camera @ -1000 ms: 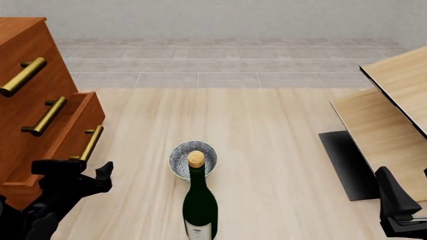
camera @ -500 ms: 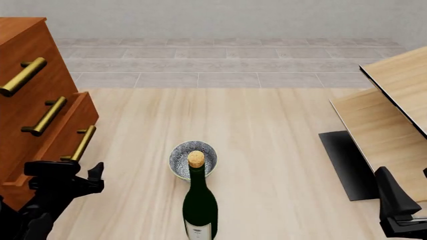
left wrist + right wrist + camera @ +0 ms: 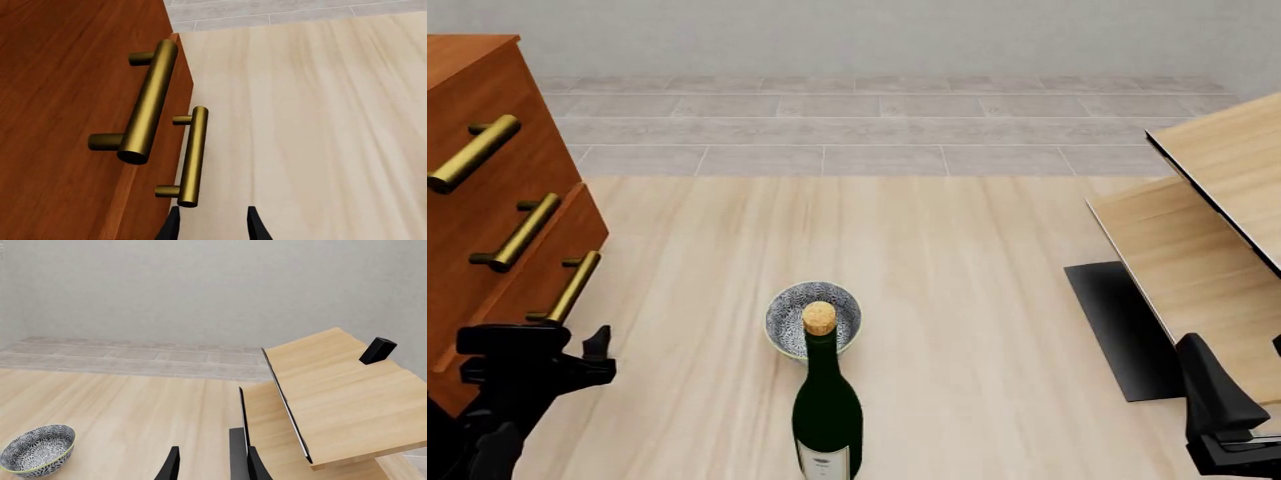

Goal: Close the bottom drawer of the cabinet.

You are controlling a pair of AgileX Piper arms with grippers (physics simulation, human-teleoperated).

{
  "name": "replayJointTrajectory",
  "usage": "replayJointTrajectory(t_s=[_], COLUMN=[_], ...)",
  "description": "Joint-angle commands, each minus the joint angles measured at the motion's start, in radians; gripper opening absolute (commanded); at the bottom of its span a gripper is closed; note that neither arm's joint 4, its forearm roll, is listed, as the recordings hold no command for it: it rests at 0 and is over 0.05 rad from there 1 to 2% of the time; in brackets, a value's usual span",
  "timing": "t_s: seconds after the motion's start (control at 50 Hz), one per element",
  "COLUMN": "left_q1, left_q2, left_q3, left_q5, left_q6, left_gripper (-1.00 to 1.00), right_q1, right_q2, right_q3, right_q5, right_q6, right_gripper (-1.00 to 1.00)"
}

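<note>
While parted and empty, left tool [image 3: 561, 350] nears bottom drawer [image 3: 527, 290].

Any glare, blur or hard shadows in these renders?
Front view: sharp, flat even light, only a faint shadow under the bowl. Left wrist view: soft sheen along the brass handles, no blur. Right wrist view: crisp, pale panels evenly lit.
</note>
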Motion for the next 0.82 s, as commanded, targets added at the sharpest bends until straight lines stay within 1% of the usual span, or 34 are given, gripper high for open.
replayJointTrajectory(t_s=[0.02,0.18,0.44,0.64,0.82], left_q1=[0.057,0.087,0.159,0.173,0.169], left_q2=[0.051,0.059,0.079,0.074,0.072], left_q3=[-0.006,-0.011,-0.03,-0.026,-0.024], left_q5=[-0.012,-0.012,-0.012,-0.011,-0.01], left_q6=[0.012,0.018,0.033,0.035,0.029], left_gripper=[1.0,1.0,1.0,1.0,1.0], right_q1=[0.0,0.001,0.001,0.001,0.002], right_q2=[0.0,0.0,0.0,0.0,0.0], right_q3=[0.0,0.001,0.002,0.001,0.002], right_q5=[-0.001,-0.002,-0.004,-0.004,-0.006], right_q6=[-0.002,-0.004,-0.006,-0.009,-0.009], right_gripper=[1.0,1.0,1.0,1.0,1.0])
